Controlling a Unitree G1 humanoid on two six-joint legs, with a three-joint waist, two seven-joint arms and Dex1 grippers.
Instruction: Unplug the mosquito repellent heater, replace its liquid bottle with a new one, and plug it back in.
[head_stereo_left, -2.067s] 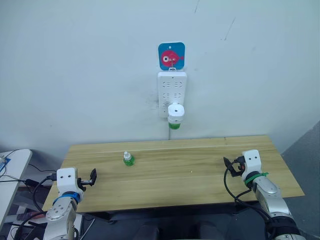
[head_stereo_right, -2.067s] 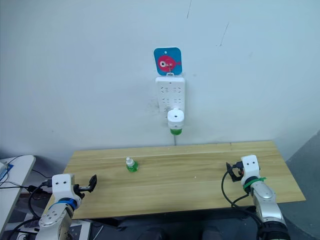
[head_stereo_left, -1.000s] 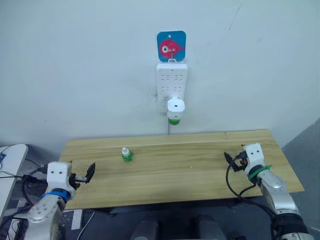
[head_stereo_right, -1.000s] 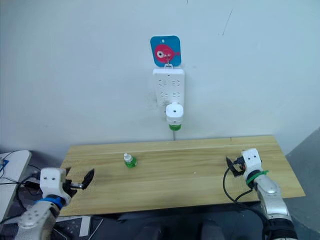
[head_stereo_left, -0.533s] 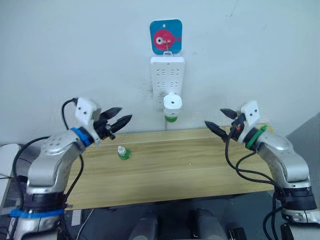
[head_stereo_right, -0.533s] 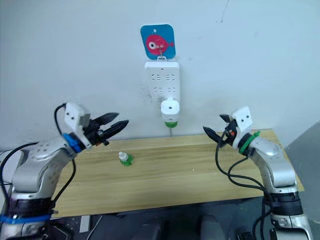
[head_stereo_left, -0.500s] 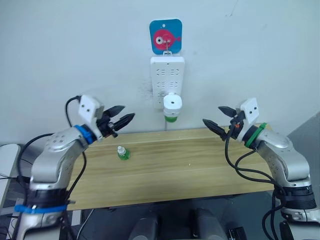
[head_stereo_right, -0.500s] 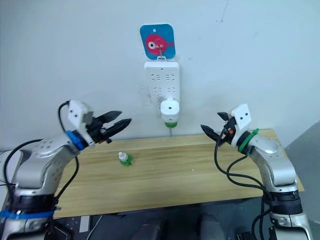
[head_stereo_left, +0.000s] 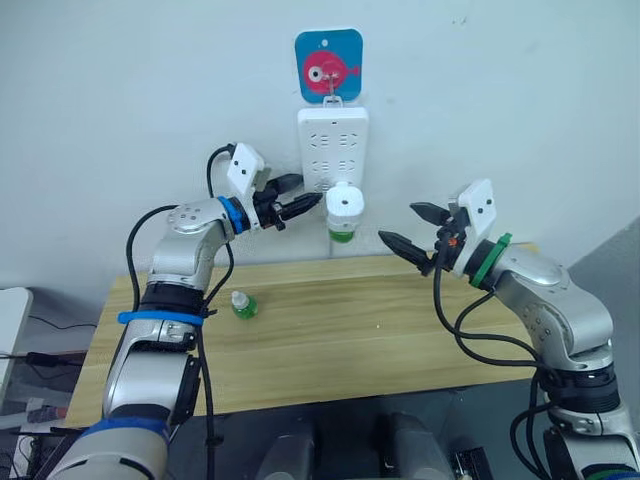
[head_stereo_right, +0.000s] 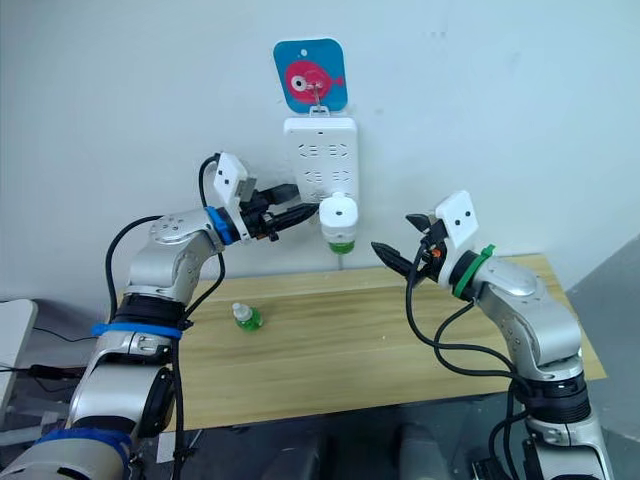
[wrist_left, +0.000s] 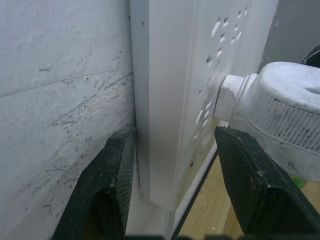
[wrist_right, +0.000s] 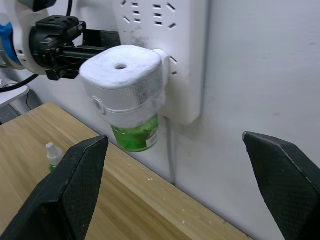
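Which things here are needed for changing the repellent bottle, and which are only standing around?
Needed:
- mosquito repellent heater, plugged in
- its liquid bottle, under the heater
- new capped bottle, on the table
- power strip

Not needed:
- fish picture on the wall

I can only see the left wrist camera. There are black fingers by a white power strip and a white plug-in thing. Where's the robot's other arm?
Observer: The right gripper hangs in the air to the right of the mosquito repellent heater. Its fingers are open and not touching it.
Operator: Is anything waiting lower down?
Observer: Yes. A tiny green bottle with a white cap stands on the wooden table, left of the heater.
Operator: What's up top?
Observer: A blue card with a pink fish hangs on the wall just above the power strip.
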